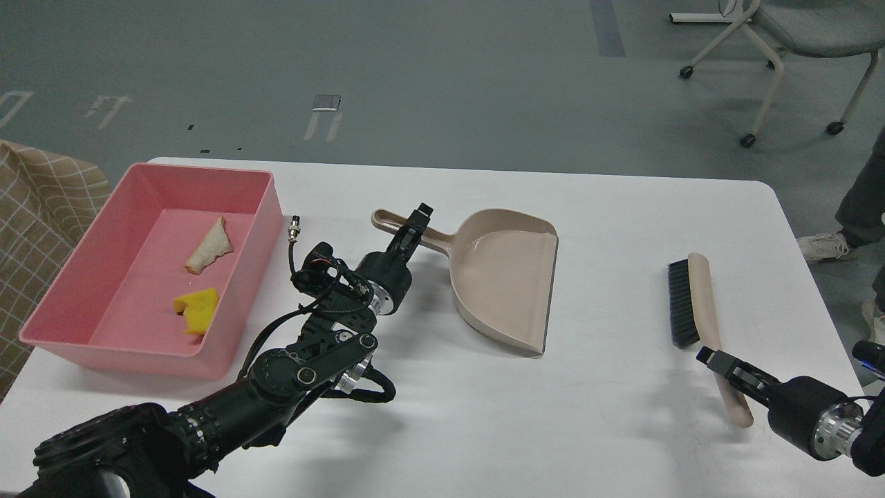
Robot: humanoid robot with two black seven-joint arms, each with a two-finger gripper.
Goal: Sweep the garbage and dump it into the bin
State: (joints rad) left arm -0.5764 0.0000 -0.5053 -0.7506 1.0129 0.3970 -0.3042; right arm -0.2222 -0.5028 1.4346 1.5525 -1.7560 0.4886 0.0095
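Now | left tool (417, 223) over dustpan (503, 277) handle, grip unclear | right tool (719, 366) at brush (695, 311), grip unclear

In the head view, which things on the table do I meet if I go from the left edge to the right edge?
Pink bin (bread slice and yellow block inside) → left gripper at the dustpan handle → dustpan → brush → right gripper at the brush handle.

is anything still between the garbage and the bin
No. The bread slice and the yellow block already lie inside the pink bin; nothing visible separates them from it.
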